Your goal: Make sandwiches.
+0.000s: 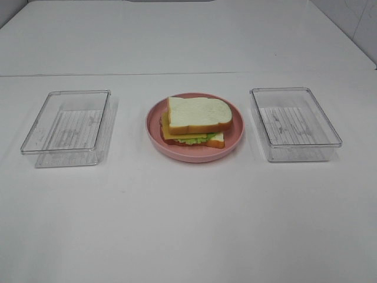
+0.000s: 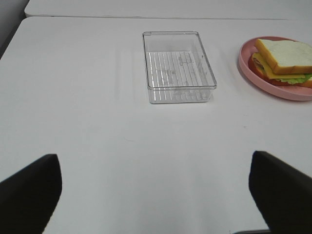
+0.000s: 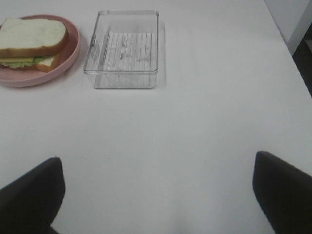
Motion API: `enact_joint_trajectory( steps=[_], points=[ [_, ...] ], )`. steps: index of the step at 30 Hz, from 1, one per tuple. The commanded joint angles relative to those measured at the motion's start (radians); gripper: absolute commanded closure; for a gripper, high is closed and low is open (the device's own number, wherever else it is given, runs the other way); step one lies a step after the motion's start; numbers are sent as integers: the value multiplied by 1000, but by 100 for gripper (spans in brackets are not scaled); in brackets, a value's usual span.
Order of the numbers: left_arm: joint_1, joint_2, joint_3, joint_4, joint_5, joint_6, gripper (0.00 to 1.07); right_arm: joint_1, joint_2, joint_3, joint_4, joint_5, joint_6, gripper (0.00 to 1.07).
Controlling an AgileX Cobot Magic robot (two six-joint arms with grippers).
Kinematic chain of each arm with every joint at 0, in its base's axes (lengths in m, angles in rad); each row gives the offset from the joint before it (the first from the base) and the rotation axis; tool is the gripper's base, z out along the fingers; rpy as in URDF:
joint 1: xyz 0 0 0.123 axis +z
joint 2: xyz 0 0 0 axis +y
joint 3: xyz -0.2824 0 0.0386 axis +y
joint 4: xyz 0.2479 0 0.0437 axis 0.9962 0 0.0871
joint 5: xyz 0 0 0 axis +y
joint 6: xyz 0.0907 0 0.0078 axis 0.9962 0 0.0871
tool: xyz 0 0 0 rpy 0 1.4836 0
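**So, sandwich sitting on the plate, both grippers spread wide**

Nearest the robot it's just bare white table (image 1: pixel 188 224). The left gripper (image 2: pixel 156 195) has its dark fingers (image 2: pixel 29 190) spread far apart, nothing between them, hovering over bare tabletop. Same for the right gripper (image 3: pixel 156 195): fingers (image 3: pixel 282 190) wide apart and holding nothing.

Further out, 3 things sit in a row across the table. On the left is a clear plastic box (image 1: pixel 66 128) with a ribbed floor. In the middle is the round pink plate (image 1: pixel 231 141), and the sandwich (image 1: pixel 197 121) rests on it: 1 white bread slice with orange-brown crust on top, yellow cheese and green lettuce peeking out underneath, another slice at the bottom. On the right sits a second clear box (image 1: pixel 294 124), near the plate but not touching it.
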Motion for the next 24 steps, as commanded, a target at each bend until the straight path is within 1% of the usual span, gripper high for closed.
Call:
enact_joint_trajectory(
  steps=[1,24],
  points=[
    [4,-15,3,-3,-16,-4,9,-2,-62,3,-20,-4,-10,11],
    [4,-15,3,-3,-16,-4,9,-3,-74,3,-11,-5,-32,11]
  ],
)
